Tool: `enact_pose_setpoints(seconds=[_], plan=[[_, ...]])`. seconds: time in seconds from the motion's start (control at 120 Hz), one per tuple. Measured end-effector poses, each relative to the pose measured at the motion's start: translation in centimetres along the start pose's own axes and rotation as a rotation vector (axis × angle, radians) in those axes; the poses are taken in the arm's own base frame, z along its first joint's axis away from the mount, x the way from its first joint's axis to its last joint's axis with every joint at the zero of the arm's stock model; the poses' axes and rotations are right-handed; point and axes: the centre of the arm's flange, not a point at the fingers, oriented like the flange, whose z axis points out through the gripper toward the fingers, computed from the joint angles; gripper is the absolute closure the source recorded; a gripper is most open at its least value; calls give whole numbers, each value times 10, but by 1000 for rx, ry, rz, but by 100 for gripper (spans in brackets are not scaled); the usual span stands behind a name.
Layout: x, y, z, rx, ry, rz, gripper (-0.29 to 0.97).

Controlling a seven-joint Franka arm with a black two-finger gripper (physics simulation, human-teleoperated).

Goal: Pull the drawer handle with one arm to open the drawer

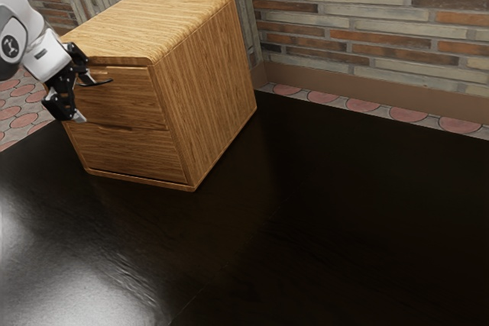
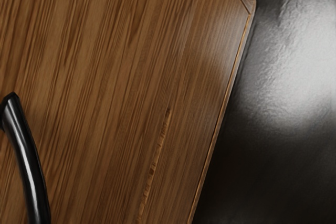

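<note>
Brick wall (image 1: 367,13) runs from 11 to 2 o'clock. Red rounded pavers of the floor (image 1: 405,114) show at 3 and 9. Glossy black table (image 1: 321,250) lies below, with pale glare (image 1: 38,265) at 8.

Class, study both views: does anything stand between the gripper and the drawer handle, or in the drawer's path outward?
Nothing visible does. The gripper is already at the front of the upper drawer, close to the black handle, and nothing lies on the table ahead of that drawer.
</note>
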Motion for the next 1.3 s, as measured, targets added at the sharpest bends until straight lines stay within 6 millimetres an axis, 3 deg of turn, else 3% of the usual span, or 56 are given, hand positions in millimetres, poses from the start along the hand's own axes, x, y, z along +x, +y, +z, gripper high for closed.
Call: enact_pose_setpoints(seconds=[0.275,0.392,0.55,0.858,1.3], plan=[[-3,2,-7,9,12,-15,18],[-7,12,-7,-2,22,-22,15],[-13,21,-11,-8,30,-31,19],[-27,49,-26,-11,60,-49,24],[-41,93,-44,-14,95,-53,21]])
